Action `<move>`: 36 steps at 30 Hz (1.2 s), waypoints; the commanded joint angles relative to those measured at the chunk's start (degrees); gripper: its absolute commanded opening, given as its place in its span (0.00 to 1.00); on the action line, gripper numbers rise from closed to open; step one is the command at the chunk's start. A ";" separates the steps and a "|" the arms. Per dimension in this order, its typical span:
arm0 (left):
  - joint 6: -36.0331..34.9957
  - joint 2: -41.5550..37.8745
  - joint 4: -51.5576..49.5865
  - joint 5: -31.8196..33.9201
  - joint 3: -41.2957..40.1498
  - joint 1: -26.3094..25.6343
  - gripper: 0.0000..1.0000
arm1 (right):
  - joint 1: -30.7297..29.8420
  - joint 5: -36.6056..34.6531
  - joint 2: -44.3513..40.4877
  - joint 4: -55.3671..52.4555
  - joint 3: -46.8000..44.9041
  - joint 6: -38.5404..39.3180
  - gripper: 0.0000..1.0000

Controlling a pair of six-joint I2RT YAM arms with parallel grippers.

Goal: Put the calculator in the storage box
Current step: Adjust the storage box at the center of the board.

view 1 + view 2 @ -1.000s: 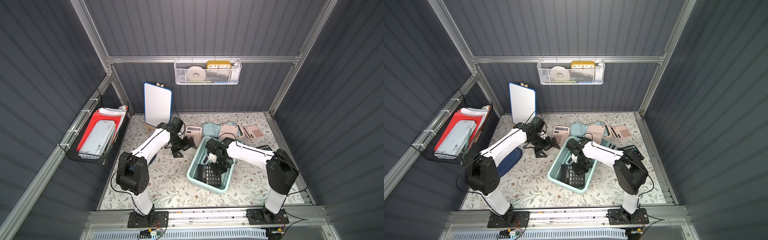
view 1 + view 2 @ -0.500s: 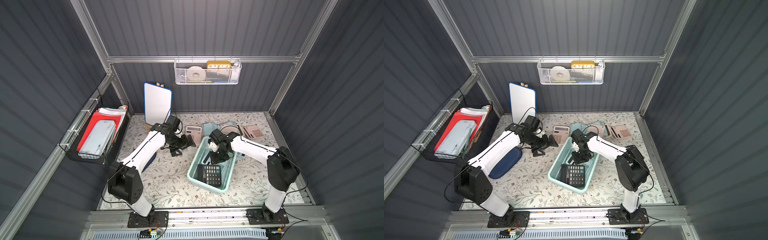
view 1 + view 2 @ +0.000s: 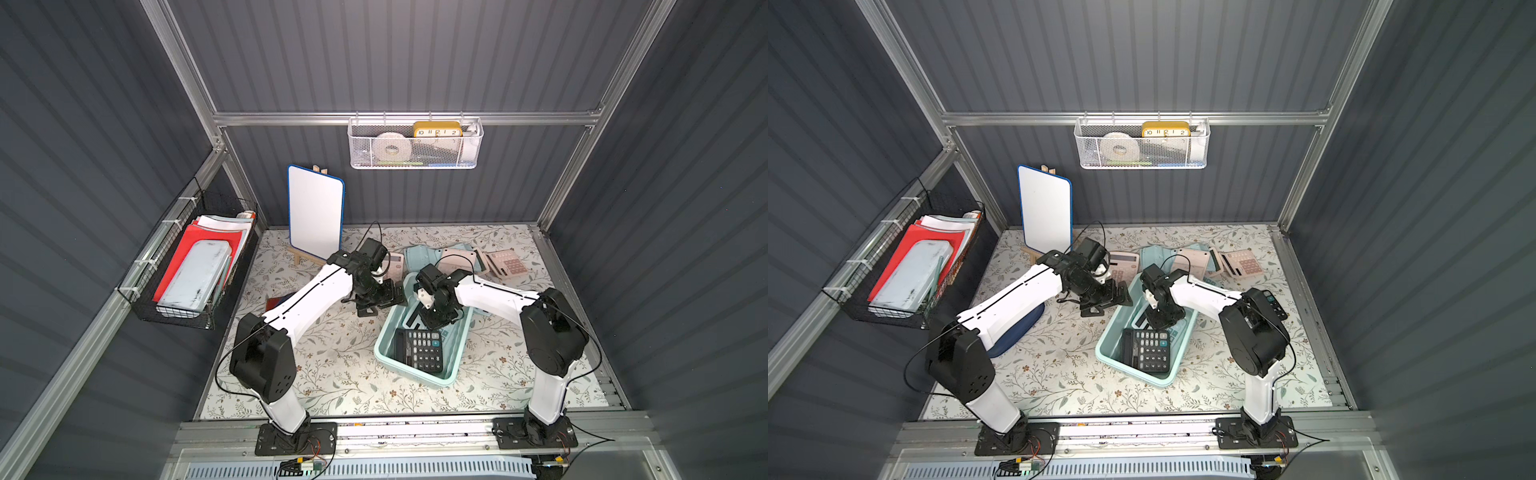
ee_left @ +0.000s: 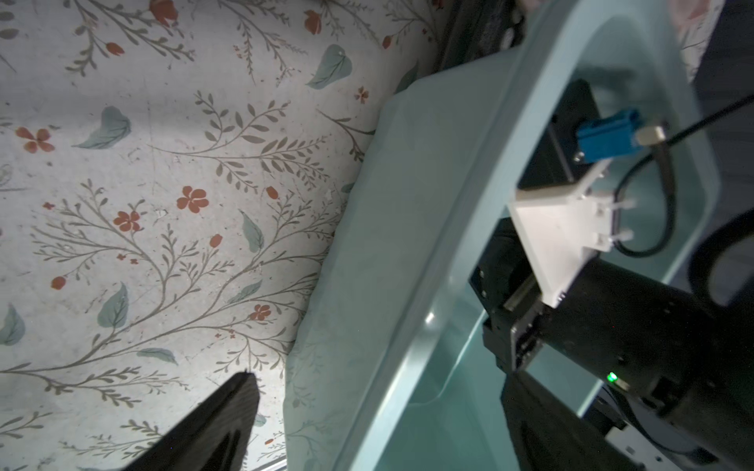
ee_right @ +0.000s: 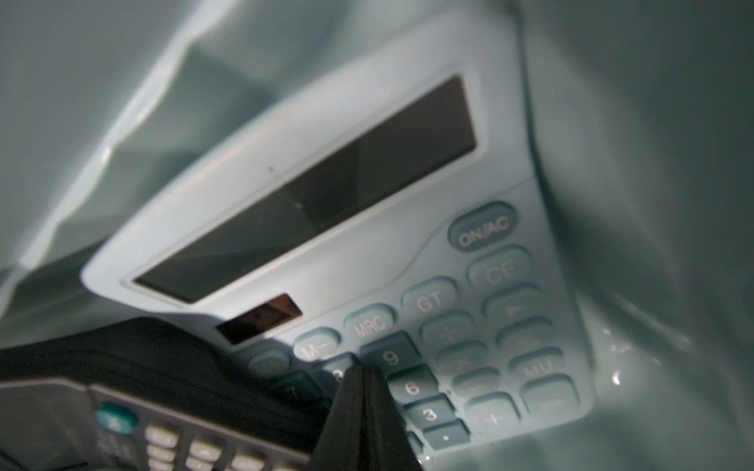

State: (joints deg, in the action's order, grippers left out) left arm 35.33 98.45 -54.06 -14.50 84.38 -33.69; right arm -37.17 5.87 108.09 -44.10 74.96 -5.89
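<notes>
Two calculators (image 3: 419, 351) are laid in the storage box (image 3: 462, 353) as asked; the right pincer (image 5: 361, 373) is clenched empty, the left pincer (image 3: 384, 300) released.

Two calculators (image 3: 419, 350) are lying in one box (image 3: 384, 343); more are sitting behind it, count unclear. Two arms (image 3: 307, 299) are hovering. Two baskets (image 3: 415, 151) are hanging. One whiteboard (image 3: 316, 216) is standing, one clock (image 3: 437, 129) showing.

The box (image 4: 387, 244) is smooth, faintly glossy plastic. The pale calculator (image 5: 408, 265) is matt plastic, its dark display (image 5: 318, 195) glossy. The floral table cover (image 4: 163, 204) looks matt and scuffed. The frame (image 3: 291, 118) is bare metal.
</notes>
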 commanded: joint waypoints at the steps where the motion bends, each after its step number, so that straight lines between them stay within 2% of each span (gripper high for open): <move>1: -2.09 2.00 -2.60 4.68 1.65 -0.51 0.96 | -0.55 -0.02 -1.18 -0.82 -2.06 0.33 0.09; 4: -2.40 3.75 -3.12 6.88 2.41 -0.67 0.89 | -0.57 0.73 -1.49 -0.75 -2.75 -0.04 0.09; 7: -2.41 5.21 -2.27 6.90 3.14 -0.72 0.76 | -1.06 1.98 -1.61 -0.83 -2.99 -0.09 0.09; 15: 0.85 6.96 -0.86 6.67 3.69 -0.67 0.33 | -4.28 6.69 -5.25 -4.96 -5.21 -2.54 0.07; 20: 2.34 6.49 -0.64 7.23 2.94 -0.67 0.17 | -5.26 13.25 -8.02 -4.97 -6.90 -4.19 0.07; 27: 3.01 3.82 -1.11 7.91 1.99 -0.67 0.13 | -3.79 9.74 -6.23 -5.37 -4.72 -6.56 0.10; 30: 3.21 1.68 -1.30 8.36 0.57 -0.67 0.19 | -3.05 9.63 -6.11 -4.82 -3.56 -7.47 0.13; 36: 4.34 -5.05 -2.45 12.75 -3.83 -0.67 0.27 | -4.61 15.39 -2.45 1.41 -4.48 -8.46 0.15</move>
State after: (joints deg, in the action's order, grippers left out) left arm 36.75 97.91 -54.26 -6.79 82.50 -35.57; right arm -40.82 18.37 103.50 -44.56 70.74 -13.21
